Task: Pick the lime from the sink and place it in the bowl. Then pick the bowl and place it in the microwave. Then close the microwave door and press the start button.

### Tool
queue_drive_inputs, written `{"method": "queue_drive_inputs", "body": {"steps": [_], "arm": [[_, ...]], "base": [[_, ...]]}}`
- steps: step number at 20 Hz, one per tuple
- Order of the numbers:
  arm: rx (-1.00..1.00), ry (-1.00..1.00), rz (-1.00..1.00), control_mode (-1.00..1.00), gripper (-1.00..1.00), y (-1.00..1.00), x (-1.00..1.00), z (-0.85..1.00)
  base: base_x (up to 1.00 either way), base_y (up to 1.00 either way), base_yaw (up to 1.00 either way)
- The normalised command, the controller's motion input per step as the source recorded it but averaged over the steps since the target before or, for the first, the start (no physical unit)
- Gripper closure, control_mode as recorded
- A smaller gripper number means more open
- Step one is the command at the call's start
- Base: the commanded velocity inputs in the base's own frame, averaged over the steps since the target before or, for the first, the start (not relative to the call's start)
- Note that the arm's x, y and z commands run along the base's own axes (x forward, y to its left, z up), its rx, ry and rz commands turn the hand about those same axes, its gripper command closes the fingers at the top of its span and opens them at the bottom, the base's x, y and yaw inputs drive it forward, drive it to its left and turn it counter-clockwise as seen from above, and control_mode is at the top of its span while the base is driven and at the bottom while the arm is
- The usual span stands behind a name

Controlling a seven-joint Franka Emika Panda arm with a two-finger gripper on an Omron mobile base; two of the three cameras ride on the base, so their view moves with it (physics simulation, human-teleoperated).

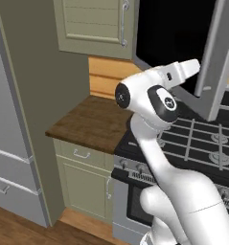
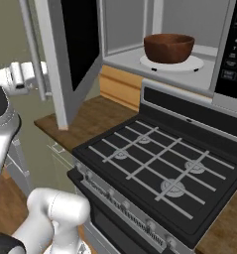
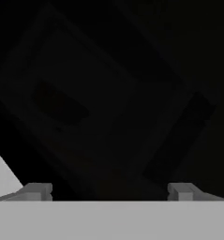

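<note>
Bowl (image 2: 168,47) sitting upright inside the microwave (image 2: 199,30), on a flat white round plate (image 2: 194,64) on the light grey cavity floor; dark brown, deep, contents not visible from this angle, so lime's whereabouts not determinable. Microwave mounted above a black-topped range (image 2: 154,163) with grey burner grates; control panel with small buttons down the right side of the cavity. Microwave door (image 2: 65,54) swung wide open to the left, pale frame around black glass, long vertical handle bar along its outer edge. Same door seen from the left base view (image 1: 216,57), at an angle, leaning out over the range (image 1: 202,143). White arm raised, wrist and hand reaching up behind the open door, on its outer side. Gripper (image 3: 108,192) released: two grey finger tips set far apart at the bottom of the hand view, nothing between them, facing dark glass close ahead with a faint slanted reflection. Contact between hand and door not clear. Wooden counter (image 1: 92,122) left of the range, green-grey cabinet (image 1: 94,26) above it, drawer and cupboard fronts below. Wooden floor at the bottom left.
</note>
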Motion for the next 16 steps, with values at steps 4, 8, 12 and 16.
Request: {"method": "queue_drive_inputs", "body": {"steps": [4,8,12,16], "arm": [[0.18,-0.01,0.0,-1.0,-1.0,-1.0,0.17,0.02],[0.18,0.0,0.03,-1.0,-1.0,-0.98,0.53,0.0],[0.16,-0.01,0.08,-1.0,-1.0,-0.85,0.74,0.0],[0.13,-0.04,0.14,-1.0,-1.0,-0.7,0.65,0.0]], "base": [[0.0,0.0,0.0],[0.0,0.0,0.0],[0.0,0.0,0.0],[0.0,0.0,0.0]]}}
